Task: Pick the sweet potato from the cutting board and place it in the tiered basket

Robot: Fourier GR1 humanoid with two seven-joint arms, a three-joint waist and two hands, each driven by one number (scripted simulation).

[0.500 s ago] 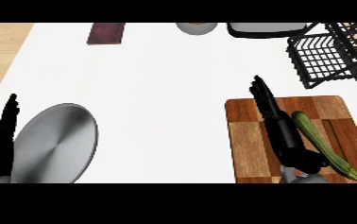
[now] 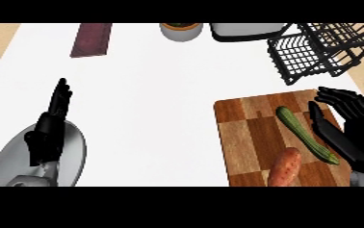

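Observation:
An orange sweet potato (image 2: 284, 168) lies near the front edge of the wooden cutting board (image 2: 245, 140) at the lower right. A green cucumber (image 2: 304, 133) lies diagonally on the board just behind it. My right hand (image 2: 340, 126) is open at the board's right edge, fingers spread, beside the cucumber and apart from the sweet potato. The black wire tiered basket (image 2: 313, 51) stands at the back right. My left hand (image 2: 51, 121) rests open at the lower left, fingers up.
A grey round plate (image 2: 68, 157) lies at the lower left under my left hand. A dark red block (image 2: 92, 39), a bowl (image 2: 182, 30) and a dark-rimmed tray (image 2: 245, 31) line the back edge.
The view has shifted to the right, showing the sweet potato on the board. My right hand moved from over the board's middle to its right edge.

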